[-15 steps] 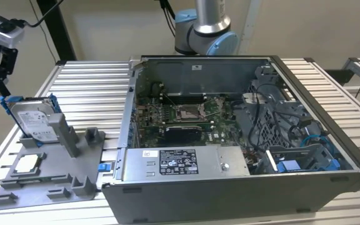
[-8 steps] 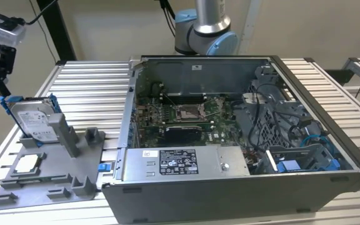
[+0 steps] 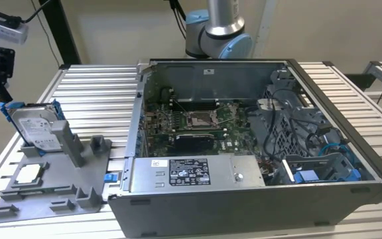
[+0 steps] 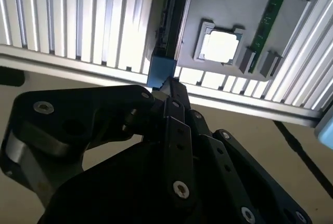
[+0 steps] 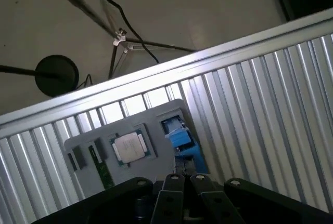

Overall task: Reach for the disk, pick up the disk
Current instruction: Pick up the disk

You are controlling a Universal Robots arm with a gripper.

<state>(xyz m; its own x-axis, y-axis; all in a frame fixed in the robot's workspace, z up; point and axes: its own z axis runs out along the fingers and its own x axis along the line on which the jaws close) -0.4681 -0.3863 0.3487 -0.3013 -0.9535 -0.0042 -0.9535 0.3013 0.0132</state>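
Your gripper [image 3: 5, 97] hangs at the upper corner of the disk [image 3: 37, 127], tip against its blue frame [image 4: 160, 72] (clamped or apart: cannot tell). The disk stands upright in the grey holder tray [image 3: 58, 193], directly below the gripper. A processor chip [image 3: 29, 174] lies flat on that tray, apart from the gripper.

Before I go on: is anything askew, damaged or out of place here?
Nothing stands out. The disk stands upright in the grey holder tray, the chip lies flat on the same tray, and the gripper is at the disk's top edge. The computer case lies open; nothing looks loose or spilled.
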